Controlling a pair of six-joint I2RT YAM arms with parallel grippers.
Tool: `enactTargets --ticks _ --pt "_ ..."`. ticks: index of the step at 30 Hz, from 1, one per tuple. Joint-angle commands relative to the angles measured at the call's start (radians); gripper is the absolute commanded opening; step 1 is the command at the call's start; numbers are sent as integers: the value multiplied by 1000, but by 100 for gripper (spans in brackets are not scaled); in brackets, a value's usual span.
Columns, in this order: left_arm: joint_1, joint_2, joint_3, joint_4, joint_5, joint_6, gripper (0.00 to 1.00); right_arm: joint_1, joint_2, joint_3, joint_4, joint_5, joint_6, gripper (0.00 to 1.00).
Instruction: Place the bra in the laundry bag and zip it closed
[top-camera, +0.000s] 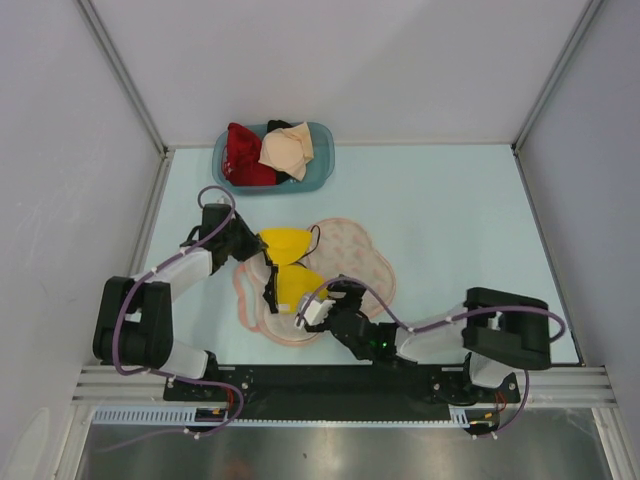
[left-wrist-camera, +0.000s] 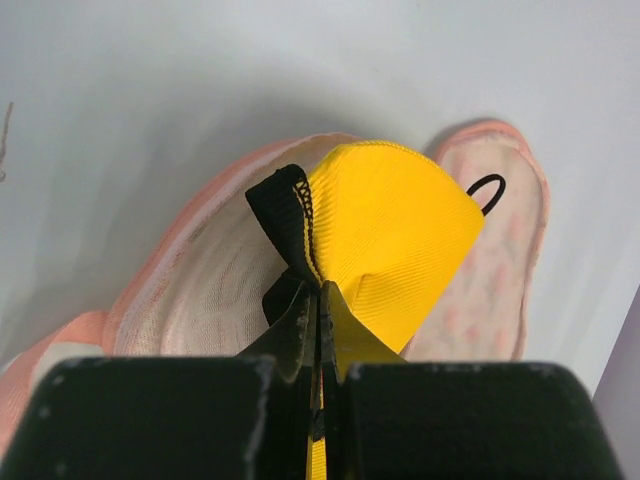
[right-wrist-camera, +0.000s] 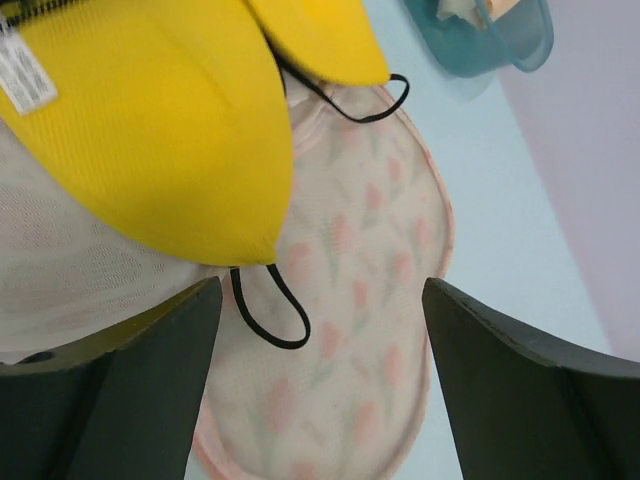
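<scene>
The yellow bra (top-camera: 290, 262) lies over the open pale pink laundry bag (top-camera: 355, 255), both cups mostly over the plain mesh half. My left gripper (top-camera: 256, 246) is shut on the bra's edge by a black strap, seen close in the left wrist view (left-wrist-camera: 320, 300), with a yellow cup (left-wrist-camera: 400, 230) held over the bag's inner mesh (left-wrist-camera: 200, 290). My right gripper (top-camera: 325, 300) is open and empty just right of the near cup. In the right wrist view it (right-wrist-camera: 322, 290) hovers over the printed bag half (right-wrist-camera: 380, 300), with the bra (right-wrist-camera: 170, 130) and a black strap loop (right-wrist-camera: 270, 310) to its left.
A blue plastic basket (top-camera: 320, 172) at the back holds a red garment (top-camera: 245, 155) and a beige garment (top-camera: 287, 150); its corner shows in the right wrist view (right-wrist-camera: 490, 45). White walls enclose the light blue table (top-camera: 460, 230) on three sides.
</scene>
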Motion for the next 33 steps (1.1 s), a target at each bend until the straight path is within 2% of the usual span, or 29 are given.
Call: enactTargets --ticks 1,3,5,6,7,9,11,13,14,16,17,19,23,33 --pt "8 -67 -16 30 37 63 0 23 -201 66 -364 3 403 89" --pt "8 -72 -31 45 48 57 0 28 -255 94 -543 -28 516 91" --pt "3 -75 -51 56 80 57 0 35 -273 154 -663 39 718 95" --pt "-2 -80 -57 58 79 61 0 13 -278 175 -810 34 795 97" --pt "-8 -98 -63 56 64 66 0 -13 -283 232 -878 0 966 98" --pt "-9 -113 -86 55 51 75 0 -55 -286 263 -990 -122 1119 97" --pt "-11 -133 -99 52 40 78 0 -100 -324 225 -945 -265 1243 97" --pt "-11 -144 -105 55 42 74 0 -151 -362 160 -787 -340 1329 94" --pt "-11 -153 -106 53 43 71 0 -188 -393 75 -633 -450 1441 92" --pt "-11 -159 -111 52 43 70 0 -279 -401 -1 -490 -572 1515 82" --pt "-12 -162 -114 50 43 70 0 -303 -390 -24 -402 -597 1552 80" --pt "-12 -165 -117 52 54 72 0 -331 -372 -38 -368 -624 1535 75" --pt "-17 -179 -134 53 62 75 0 -382 -303 -38 -291 -693 1538 75" --pt "-52 -202 -159 53 43 83 0 -365 -155 -59 -130 -692 1609 70"
